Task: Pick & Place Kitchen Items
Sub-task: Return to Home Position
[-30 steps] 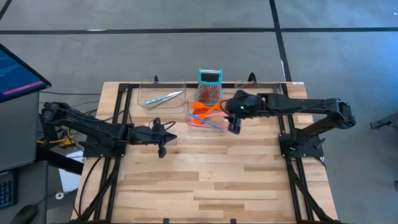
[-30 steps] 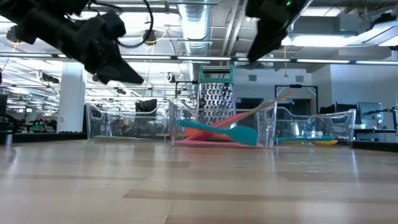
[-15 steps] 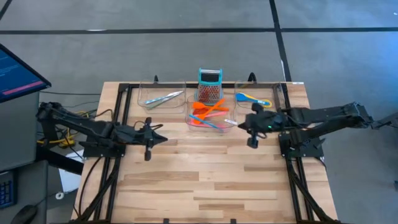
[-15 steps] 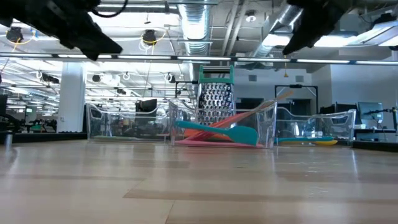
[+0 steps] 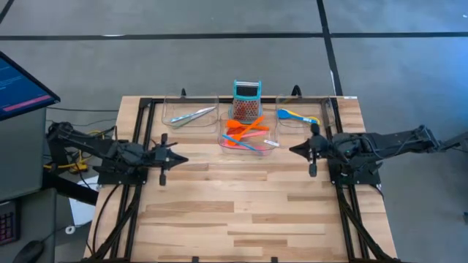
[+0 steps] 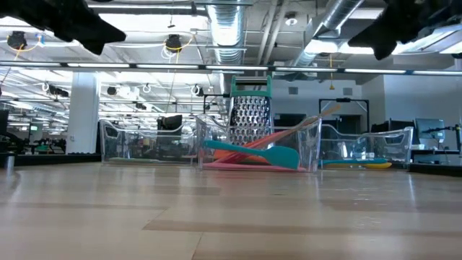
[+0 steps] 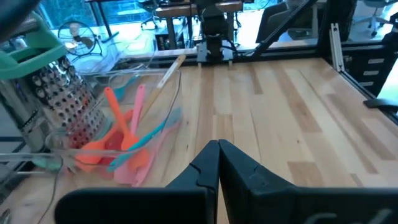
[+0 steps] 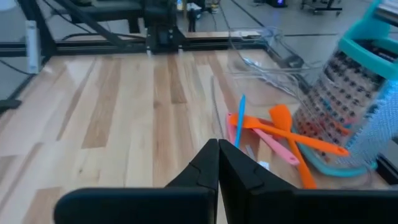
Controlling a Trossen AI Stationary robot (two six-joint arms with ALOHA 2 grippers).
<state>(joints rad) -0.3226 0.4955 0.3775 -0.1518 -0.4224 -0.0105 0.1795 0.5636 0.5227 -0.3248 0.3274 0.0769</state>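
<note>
Orange, pink and blue utensils lie crossed in the middle clear tray; they also show in the left wrist view and the right wrist view. Silvery tongs lie in the left tray. A yellow and blue utensil lies in the right tray. My left gripper hovers shut and holds nothing near the table's left side, pointing at the middle. My right gripper hovers shut, nothing in it, near the right side, pointing back at it. Each wrist view shows its fingers closed together.
A teal-topped metal grater stands upright just behind the middle tray. The three trays line the table's far edge. Dark frame rails run along both sides of the wooden table. Bare wood spreads from the trays to the near edge.
My right gripper has drawn back from over the middle tray toward the table's right edge, rising a little and tipping closer to level. My left gripper has pulled back toward the left edge and risen. The utensils and trays have stayed where they were.
</note>
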